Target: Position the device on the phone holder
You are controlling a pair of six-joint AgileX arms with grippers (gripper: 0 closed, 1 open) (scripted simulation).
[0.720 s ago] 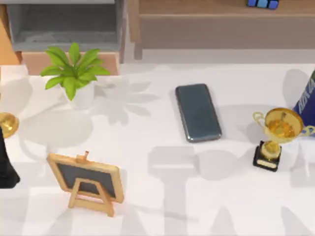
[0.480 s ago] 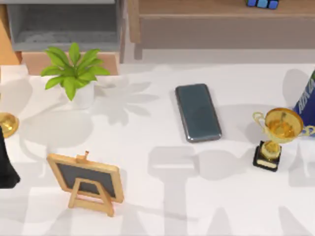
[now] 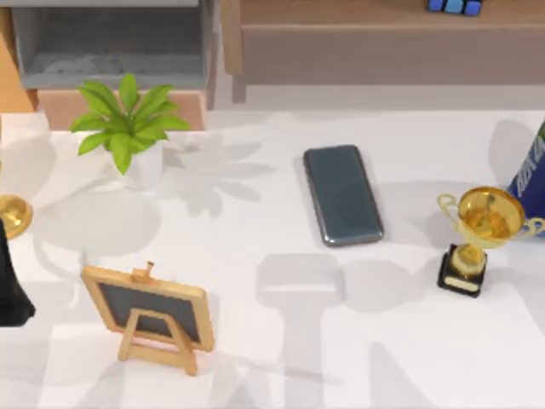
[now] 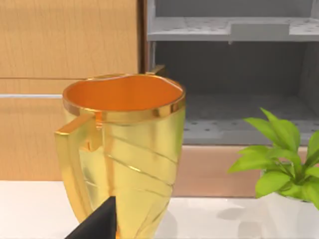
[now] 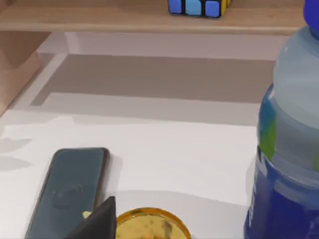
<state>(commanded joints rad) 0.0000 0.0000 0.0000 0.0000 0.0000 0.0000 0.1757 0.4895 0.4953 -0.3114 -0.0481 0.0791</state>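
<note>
The device (image 3: 342, 194), a dark grey-blue glossy slab, lies flat on the white table (image 3: 255, 247) just right of centre, its long side running front to back. It also lies at the near left in the right wrist view (image 5: 70, 191), behind a dark tip of my right gripper (image 5: 99, 221). A dark tip of my left gripper (image 4: 99, 224) sits in front of a gold cup (image 4: 122, 154). A black shape (image 3: 10, 290) stands at the table's left edge, cut off by the frame. I cannot tell whether it is the phone holder.
A gold trophy (image 3: 479, 234) on a black base stands right of the device, with a blue bottle (image 5: 286, 149) beyond it at the right edge. A potted plant (image 3: 128, 123) is back left. A wood-framed easel board (image 3: 152, 315) stands front left. Shelves line the back.
The arm shadows on the near right part of the table have shifted. The device, trophy, plant and easel board have not moved.
</note>
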